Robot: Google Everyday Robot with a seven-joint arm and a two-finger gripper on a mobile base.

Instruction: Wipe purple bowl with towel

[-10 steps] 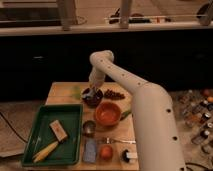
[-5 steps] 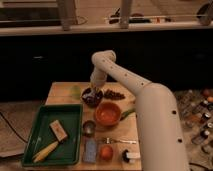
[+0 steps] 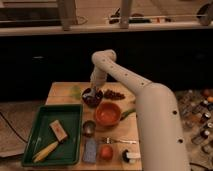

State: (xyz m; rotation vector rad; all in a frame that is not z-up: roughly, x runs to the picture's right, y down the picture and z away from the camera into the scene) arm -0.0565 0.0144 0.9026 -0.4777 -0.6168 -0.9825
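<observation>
hand [image 3: 93, 92]: just above the purple bowl [image 3: 89, 102]
hand state: cannot tell
purple bowl: on the table [image 3: 62, 92], just behind the orange bowl [image 3: 108, 113]

Orange bowl [image 3: 107, 113], green tray [image 3: 46, 131]

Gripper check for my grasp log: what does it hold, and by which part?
Cannot tell: the gripper sits at the small round dark purple bowl.

dim warm light, jaws shadowed at purple bowl [image 3: 89, 101].
</observation>
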